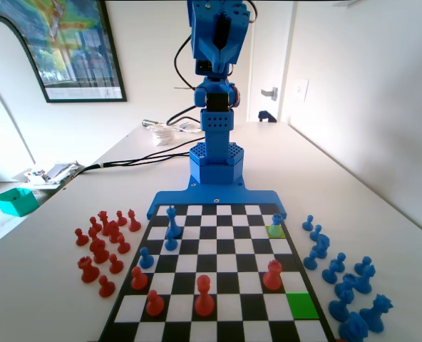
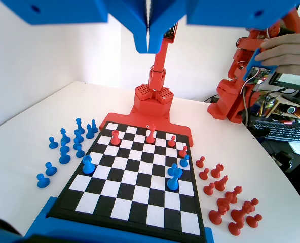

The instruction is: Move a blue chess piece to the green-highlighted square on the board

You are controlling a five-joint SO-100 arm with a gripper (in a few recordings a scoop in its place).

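Gripper [image 2: 148, 43] raised high over the board [image 1: 218, 335], jaws pressed together, nothing between them; in the wrist view they hang at the top edge.

Count on the board, fixed view: four blue pieces, four red. Off-board: a cluster of red pieces [image 1: 103, 246] on the left, a cluster of blue pieces [image 1: 343, 278] on the right.

The blue chess piece [image 1: 276, 220] stands on the yellow-green square [image 1: 275, 231], right column, second row from the arm's base. It sits well below the gripper. The green-highlighted square [image 1: 302, 305] lies nearer the camera, unoccupied. A red rook [image 1: 272, 274] stands between them, one column left.
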